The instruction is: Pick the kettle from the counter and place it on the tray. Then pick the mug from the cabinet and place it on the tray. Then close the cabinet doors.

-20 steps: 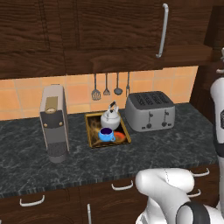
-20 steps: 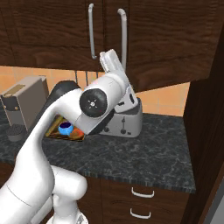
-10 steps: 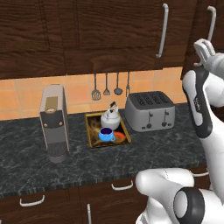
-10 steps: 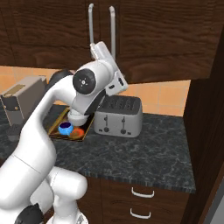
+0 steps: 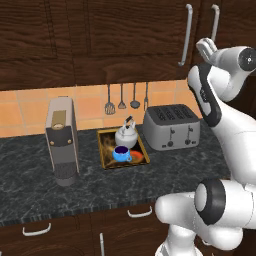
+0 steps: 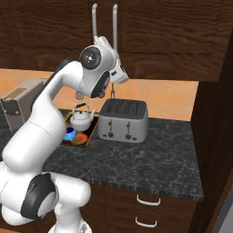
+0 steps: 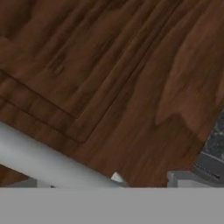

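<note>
Dark marbled counter (image 5: 165, 172) ran under my cameras, with orange tile behind it and brown wall cabinets above. On that worktop the tray (image 5: 105, 150) lay flat, and both task pieces sat inside it: the kettle (image 5: 126, 135) stood upright at the tray's far side, and the mug (image 5: 120, 153) sat just beside it at about 7 o'clock from the kettle in my left base view, nearer to me. From the right base camera I saw the kettle (image 6: 82, 118) with the mug (image 6: 69, 134) at about 7 o'clock below it, partly behind my own arm.

Moving outward, the toaster (image 5: 172, 127) stood at 3 o'clock from the tray, near it but apart. A coffee machine (image 5: 62, 141) stood at 9 o'clock from the tray. Four utensils (image 5: 121, 97) hung on the tile wall at 12 o'clock above the kettle.

Higher up, the cabinet doors (image 5: 135, 35) looked closed, their two silver bar handles (image 5: 187, 35) standing side by side. My gripper (image 5: 207, 48) was raised close in front of those handles. I could not tell from the pictures how wide the fingers stood; I saw nothing held between them. Through the hand camera I saw wood grain up close, with one handle bar (image 7: 48, 164) crossing at 7 o'clock.
</note>
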